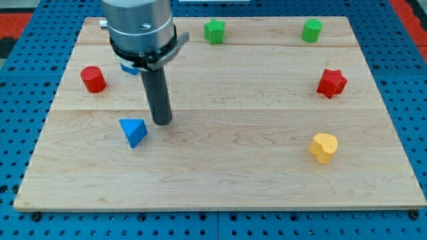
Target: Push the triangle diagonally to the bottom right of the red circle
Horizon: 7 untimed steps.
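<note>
The blue triangle (134, 131) lies on the wooden board's left half, below and to the right of the red circle (93, 79), which stands near the left edge. My tip (161, 122) rests on the board just right of the triangle and slightly above it, with a small gap between them. The rod rises from there to the arm's grey body at the view's top.
A blue block (129, 67) is partly hidden behind the arm's body. A green star-like block (214, 31) and a green cylinder (311, 30) sit along the top. A red star (331, 83) and a yellow heart (323, 147) are on the right.
</note>
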### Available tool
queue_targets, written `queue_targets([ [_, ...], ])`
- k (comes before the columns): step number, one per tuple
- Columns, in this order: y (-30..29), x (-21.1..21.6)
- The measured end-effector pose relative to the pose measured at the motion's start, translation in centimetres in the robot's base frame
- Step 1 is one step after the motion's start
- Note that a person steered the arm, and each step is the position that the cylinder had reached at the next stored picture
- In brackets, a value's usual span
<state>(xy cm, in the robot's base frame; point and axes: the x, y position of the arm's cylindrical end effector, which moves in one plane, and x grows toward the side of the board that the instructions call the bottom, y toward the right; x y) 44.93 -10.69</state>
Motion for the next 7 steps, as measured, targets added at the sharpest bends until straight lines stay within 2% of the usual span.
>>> queue_targets([
  [1,-8.5,-0.3],
  [2,-9.0,3.8],
  [3,4.2,4.3],
  [4,9.5,5.2],
  [5,14.7,4.0],
  [6,18.4,5.0],
  [7,15.2,9.3],
])
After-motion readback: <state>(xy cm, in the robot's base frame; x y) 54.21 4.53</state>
